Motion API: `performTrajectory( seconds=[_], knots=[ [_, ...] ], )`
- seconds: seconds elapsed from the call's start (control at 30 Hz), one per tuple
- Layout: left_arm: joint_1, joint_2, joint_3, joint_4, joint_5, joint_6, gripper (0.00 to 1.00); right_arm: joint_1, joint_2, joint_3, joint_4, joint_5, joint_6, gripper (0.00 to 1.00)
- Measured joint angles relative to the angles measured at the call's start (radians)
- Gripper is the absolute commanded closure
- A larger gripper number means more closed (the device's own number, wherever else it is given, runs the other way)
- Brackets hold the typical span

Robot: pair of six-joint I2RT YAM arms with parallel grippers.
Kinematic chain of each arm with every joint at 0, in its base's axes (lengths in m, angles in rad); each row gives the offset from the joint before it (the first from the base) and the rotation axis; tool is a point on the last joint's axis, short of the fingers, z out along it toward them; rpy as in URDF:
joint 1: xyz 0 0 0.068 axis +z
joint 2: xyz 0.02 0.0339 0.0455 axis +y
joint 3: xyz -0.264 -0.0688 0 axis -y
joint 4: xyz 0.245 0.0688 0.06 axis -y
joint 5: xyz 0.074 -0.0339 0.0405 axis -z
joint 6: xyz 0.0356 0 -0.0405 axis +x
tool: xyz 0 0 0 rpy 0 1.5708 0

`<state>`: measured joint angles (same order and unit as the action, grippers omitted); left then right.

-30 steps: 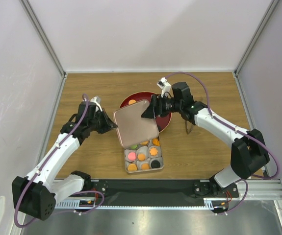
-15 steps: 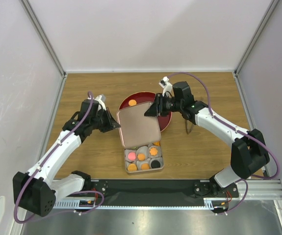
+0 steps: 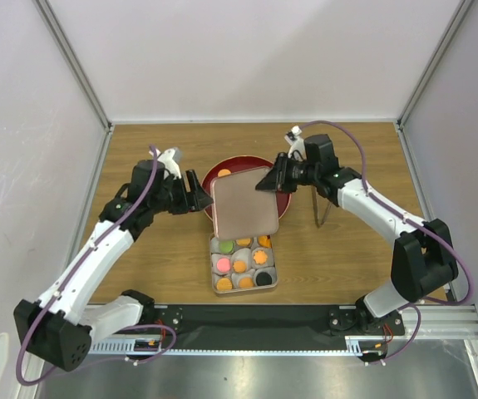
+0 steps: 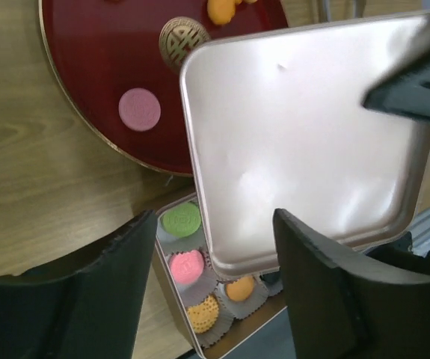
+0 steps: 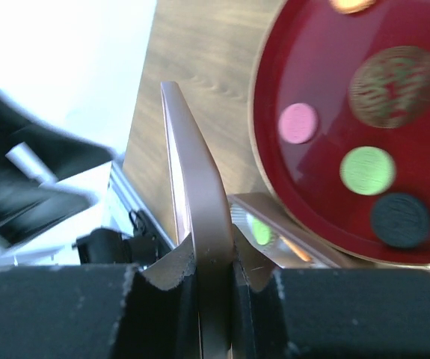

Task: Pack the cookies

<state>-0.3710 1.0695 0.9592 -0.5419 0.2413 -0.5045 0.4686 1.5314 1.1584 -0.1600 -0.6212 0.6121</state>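
Observation:
The square tin (image 3: 243,266) holds cookies (image 3: 242,266) in paper cups, with green (image 4: 181,219), pink (image 4: 186,265) and orange (image 4: 203,314) ones showing. My right gripper (image 3: 270,180) (image 5: 213,273) is shut on the edge of the metal lid (image 3: 243,204) (image 5: 200,217), holding it tilted over the tin's far end. Beside the lid's left edge, my left gripper (image 3: 195,193) (image 4: 215,224) is open and not touching it. The red plate (image 3: 222,166) (image 5: 327,164) carries loose cookies: pink (image 5: 298,123), green (image 5: 367,170) and black (image 5: 400,220).
A thin dark tool (image 3: 319,214) lies on the wooden table right of the plate. White walls with metal posts enclose the table on three sides. The arms' base rail runs along the near edge.
My left gripper has let go of the lid and opened. The right gripper has shut on the lid's far corner, and the lid has shifted right, uncovering more of the tin.

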Motion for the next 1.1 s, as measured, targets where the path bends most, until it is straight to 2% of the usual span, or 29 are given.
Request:
performTrajectory(
  seconds=[0.07,0.17,0.27,0.4,0.57,0.67,0.77,1.1],
  knots=[
    [-0.020,-0.040,0.027,-0.003,-0.040,0.040,0.18,-0.021,0.000,0.001,-0.016,0.008,0.010,1.00],
    [-0.124,-0.089,0.066,-0.002,-0.132,0.090,0.17,-0.049,0.001,0.024,-0.073,0.029,0.021,1.00],
    [-0.325,-0.128,0.109,0.003,-0.287,0.159,0.16,-0.061,0.013,0.082,-0.129,0.038,0.035,1.00],
    [-0.663,-0.126,0.133,0.039,-0.576,0.289,0.12,-0.070,0.030,0.151,-0.181,0.040,0.058,1.00],
    [-0.938,-0.028,0.115,0.143,-0.902,0.504,0.09,-0.078,0.039,0.195,-0.245,0.041,0.088,1.00],
    [-1.014,0.031,0.070,0.229,-1.009,0.639,0.09,-0.082,0.039,0.204,-0.264,0.039,0.110,1.00],
    [-1.056,0.063,0.014,0.303,-1.057,0.762,0.09,-0.085,0.039,0.206,-0.279,0.036,0.129,1.00],
    [-1.079,0.111,-0.095,0.526,-1.130,0.992,0.09,-0.090,0.039,0.206,-0.300,0.018,0.183,0.99]
  ],
)
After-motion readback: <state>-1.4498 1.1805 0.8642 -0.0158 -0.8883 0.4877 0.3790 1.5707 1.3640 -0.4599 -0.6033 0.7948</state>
